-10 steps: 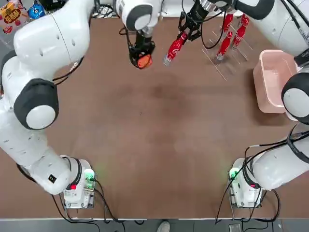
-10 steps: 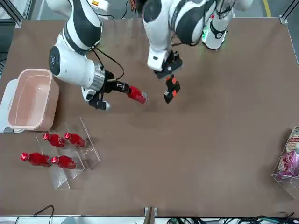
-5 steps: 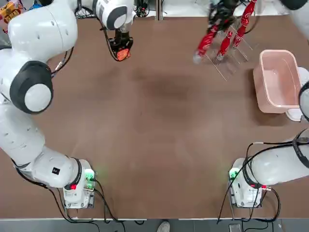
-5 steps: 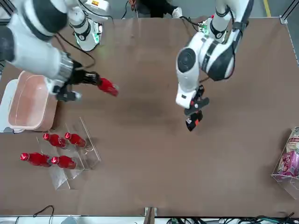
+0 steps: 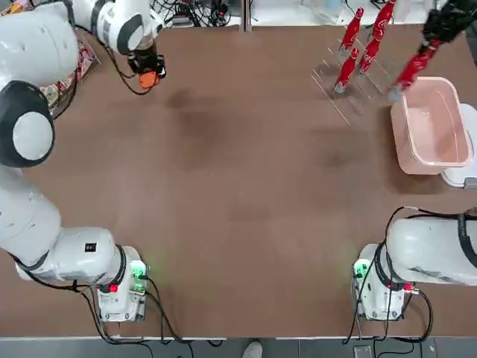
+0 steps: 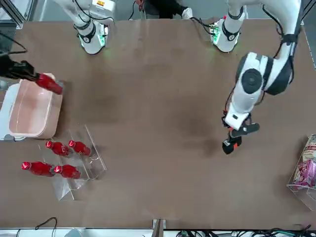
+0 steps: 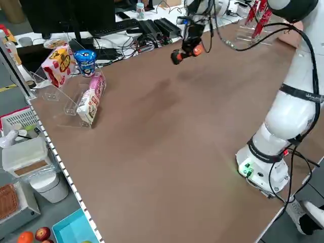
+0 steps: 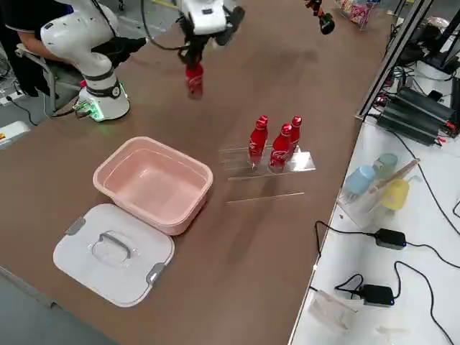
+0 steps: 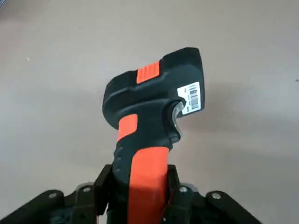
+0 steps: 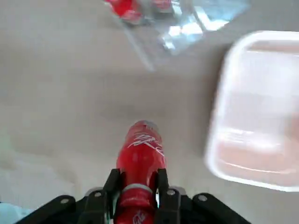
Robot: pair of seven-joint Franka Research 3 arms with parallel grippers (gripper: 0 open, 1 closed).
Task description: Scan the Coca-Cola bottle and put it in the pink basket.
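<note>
The right gripper [image 10: 138,189] has its fingers closed on the Coca-Cola bottle [image 10: 140,158], one finger on either side of its red body. It holds the bottle up off the table [image 5: 246,194], tilted, near the pink basket [image 5: 428,127]; in the top view the bottle's end shows over the basket's corner, but the right wrist view shows the bottle beside the basket, apart from its rim. White lettering shows on the bottle. The basket stands on the table on the robot's right side, with a white lid [image 8: 113,254] lying on the table just beside it, its handle up. On the basket's other side, a clear acrylic rack [image 6: 74,163] holds four more red bottles [image 6: 37,168]. The left gripper [image 9: 140,186] has its fingers closed around the handle of the black-and-orange scanner [image 9: 154,102], and hangs over the table on the robot's left side, well apart from the basket. A white barcode label [image 9: 190,98] is on the scanner's head. Snack packages [image 7: 91,98] sit in a clear holder [image 7: 71,104] at the left part of the table. A person [image 8: 43,29] in dark clothes is at the robot's side of the table, behind the arm bases.
</note>
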